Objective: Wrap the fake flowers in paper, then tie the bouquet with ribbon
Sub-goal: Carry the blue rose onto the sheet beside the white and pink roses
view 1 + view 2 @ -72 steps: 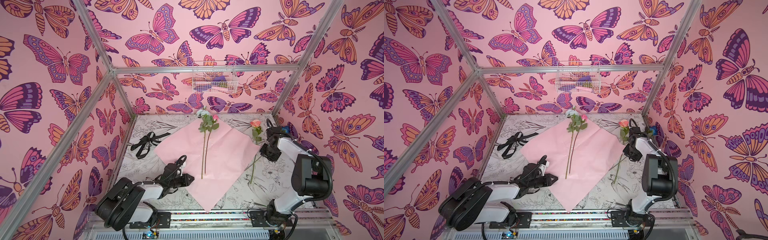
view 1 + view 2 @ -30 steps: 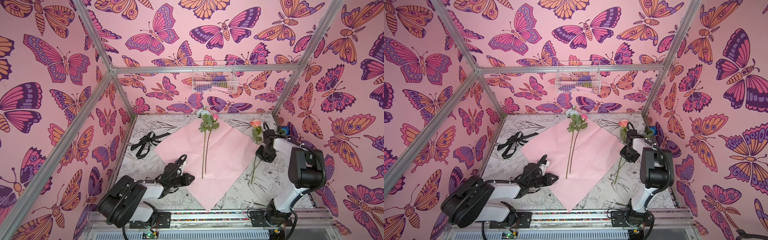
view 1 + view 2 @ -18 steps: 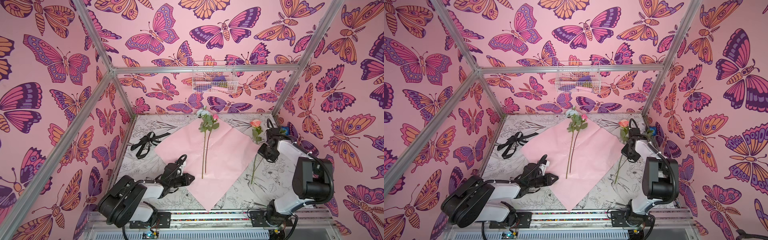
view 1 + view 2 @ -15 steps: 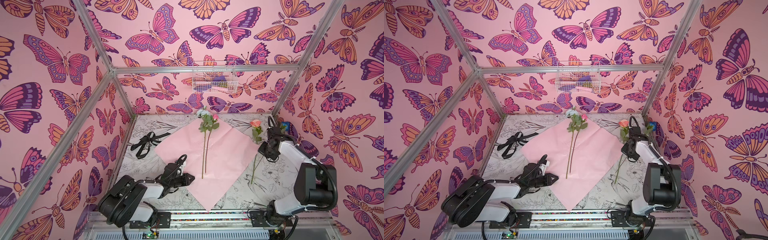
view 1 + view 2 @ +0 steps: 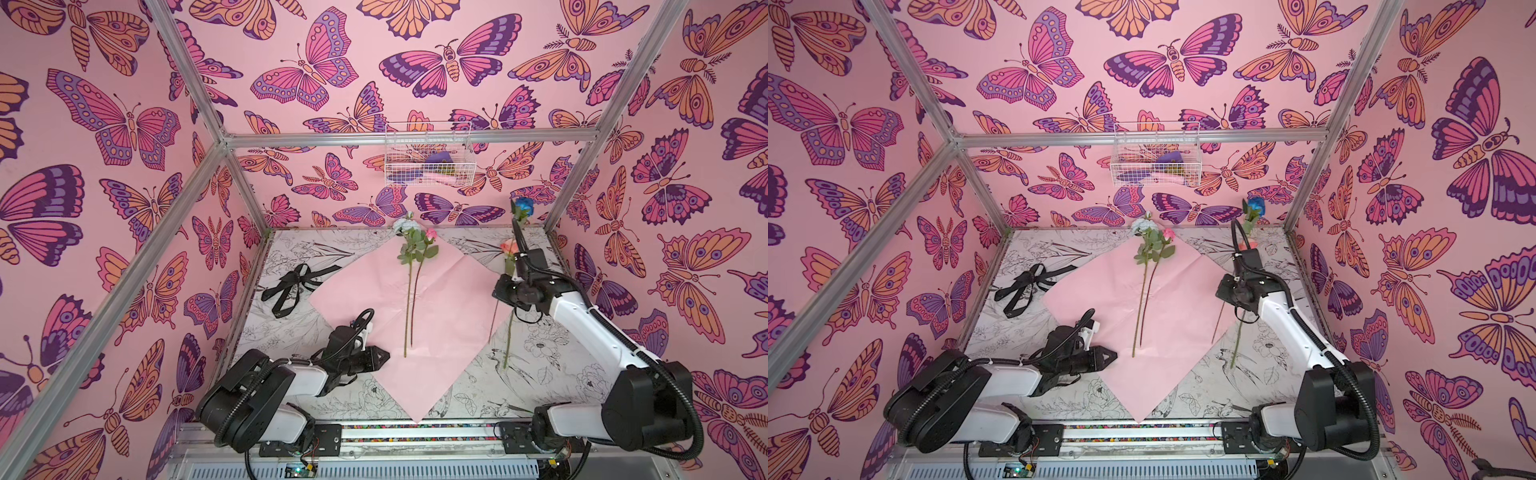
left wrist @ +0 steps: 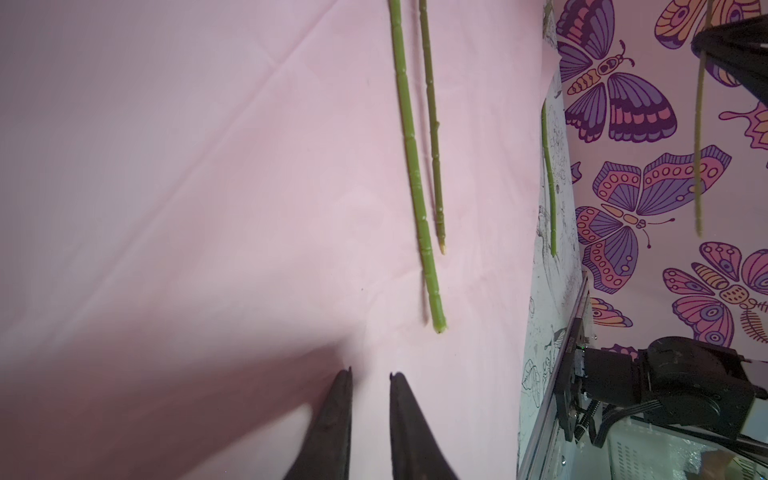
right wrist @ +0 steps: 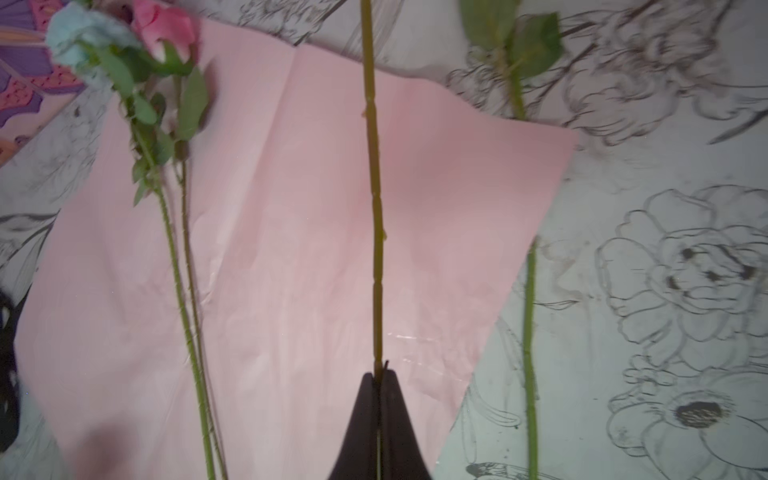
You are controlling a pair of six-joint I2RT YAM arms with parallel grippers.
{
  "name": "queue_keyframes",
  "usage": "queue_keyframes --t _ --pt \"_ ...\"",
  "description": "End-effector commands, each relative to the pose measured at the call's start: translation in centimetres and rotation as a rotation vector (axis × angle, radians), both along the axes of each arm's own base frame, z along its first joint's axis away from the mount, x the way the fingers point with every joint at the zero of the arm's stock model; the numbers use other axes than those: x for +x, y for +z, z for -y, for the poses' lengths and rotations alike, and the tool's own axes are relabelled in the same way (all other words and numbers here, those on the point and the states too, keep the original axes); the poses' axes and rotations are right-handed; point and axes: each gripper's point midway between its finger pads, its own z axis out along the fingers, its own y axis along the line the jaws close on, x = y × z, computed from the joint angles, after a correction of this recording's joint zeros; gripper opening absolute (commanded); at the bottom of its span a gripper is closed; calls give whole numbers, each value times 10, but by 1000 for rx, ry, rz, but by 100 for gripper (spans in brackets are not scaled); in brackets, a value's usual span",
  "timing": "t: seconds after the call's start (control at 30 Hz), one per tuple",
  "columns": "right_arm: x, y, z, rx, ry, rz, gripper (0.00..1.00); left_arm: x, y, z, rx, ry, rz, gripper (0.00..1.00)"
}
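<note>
Right fingers (image 7: 362, 409) pinch the stem (image 7: 376, 228) of the blue fake flower (image 5: 523, 205), above the pink paper (image 7: 291, 208). Left fingers (image 6: 334, 419) stand slightly apart, empty.

We document an enclosed cell. Its back wall (image 5: 332, 83), left wall (image 5: 83, 166) and right wall (image 5: 685, 187) carry pink wallpaper printed with large butterflies in purple, magenta and orange. Silver aluminium profiles (image 5: 415, 137) frame the cell: one horizontal bar crosses the back wall, and slanted bars follow the side-wall joints in both top views. A white wire basket (image 5: 390, 166) hangs from the horizontal bar, near its middle. The floor (image 5: 291, 332) is a white sheet with black line drawings of flowers, leaves and birds. Along the near edge we note a metal rail (image 5: 415, 440) with a multicoloured strip and, below it, a slotted grille (image 5: 374, 471). Lighting is even and diffuse.
</note>
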Motion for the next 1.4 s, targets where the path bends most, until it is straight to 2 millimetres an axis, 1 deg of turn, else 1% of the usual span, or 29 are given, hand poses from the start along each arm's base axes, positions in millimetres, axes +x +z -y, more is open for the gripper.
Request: queue_keyframes --t 0.0,0.1,0.17,0.2,0.3,0.37,0.43,0.57,0.77,0.97,1.1,1.27,1.37 --pt "11 1 -50 59 124 28 0 -27 -40 -22 115 20 -160 22" --pt "17 -7 -92 83 218 17 0 -26 -39 -21 113 19 -157 22" --pt "20 -7 -116 97 270 28 0 -26 -39 -21 114 20 -159 22" --pt "23 -20 -128 96 295 1 0 -26 -39 -21 113 19 -159 22" --pt "27 -33 -156 121 342 -13 0 -26 -39 -21 112 20 -155 21" --pt "31 -39 -170 142 361 -22 0 -26 -39 -21 109 19 -152 21" --pt "35 -45 -178 153 366 -28 0 -26 -38 -21 107 22 -150 21" --pt "42 -51 -189 163 370 -28 0 -26 -38 -23 111 27 -145 21" --pt "53 -62 -194 163 344 -47 0 -27 -39 -23 112 28 -148 21" --pt "63 -72 -205 175 353 -67 0 -27 -39 -22 109 27 -148 21" --pt "64 -83 -210 174 356 -90 0 -27 -39 -23 111 30 -148 21" --pt "59 -103 -214 167 367 -140 0 -27 -39 -24 111 31 -148 21" --pt "56 -109 -215 160 370 -153 6 -27 -39 -24 111 31 -149 20"
